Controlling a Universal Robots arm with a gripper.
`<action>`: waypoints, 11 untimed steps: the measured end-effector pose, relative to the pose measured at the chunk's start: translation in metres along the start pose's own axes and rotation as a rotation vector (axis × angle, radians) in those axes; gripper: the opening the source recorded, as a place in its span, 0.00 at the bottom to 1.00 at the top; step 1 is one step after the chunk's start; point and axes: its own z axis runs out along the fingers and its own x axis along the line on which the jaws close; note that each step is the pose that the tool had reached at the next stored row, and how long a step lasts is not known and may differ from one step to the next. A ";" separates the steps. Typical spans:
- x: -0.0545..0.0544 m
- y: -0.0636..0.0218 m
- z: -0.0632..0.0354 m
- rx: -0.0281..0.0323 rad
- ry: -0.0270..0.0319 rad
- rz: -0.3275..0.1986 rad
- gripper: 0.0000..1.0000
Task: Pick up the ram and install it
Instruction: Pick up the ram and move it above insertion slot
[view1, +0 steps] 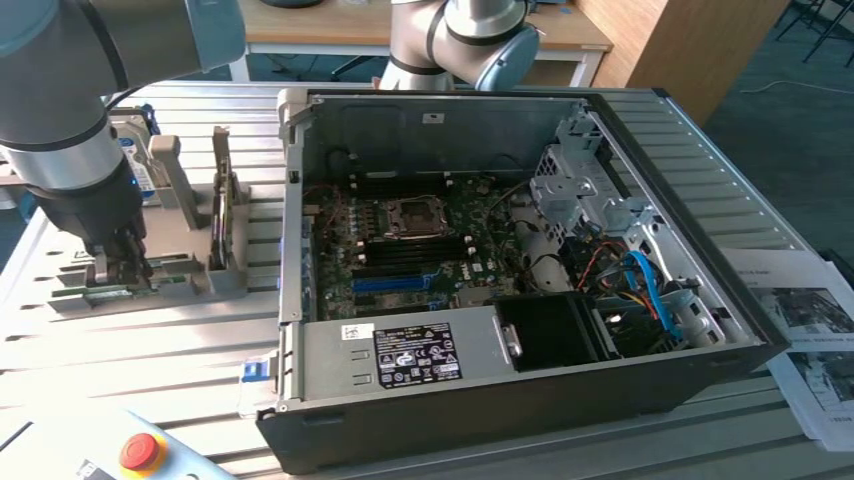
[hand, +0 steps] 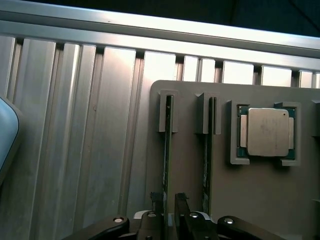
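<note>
The ram (hand: 167, 150) is a thin green stick standing on edge in a slot of the grey holder (hand: 190, 175). A second stick (hand: 207, 150) stands in the slot beside it. My gripper (hand: 169, 201) is lowered over the first stick, with one dark finger (hand: 181, 202) on each side of it and a small gap showing, so it stands open. In the exterior view the gripper (view1: 118, 262) reaches down to the holder (view1: 200, 280) at that view's left, where a bit of green board (view1: 104, 293) shows below it.
A processor chip (hand: 267, 132) lies in a pocket of the holder. The open computer case (view1: 534, 390) with its motherboard (view1: 400, 250) sits in the middle of the ribbed metal table (view1: 160, 350). A red stop button (view1: 142, 452) and papers (view1: 814, 330) lie near the edges.
</note>
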 end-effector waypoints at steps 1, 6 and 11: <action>0.000 0.0000 0.0000 0.0000 0.0001 0.000 0.24; 0.000 -0.0015 0.0001 0.0002 -0.0001 0.000 0.24; 0.000 -0.0017 0.0000 0.0001 0.0000 0.000 0.24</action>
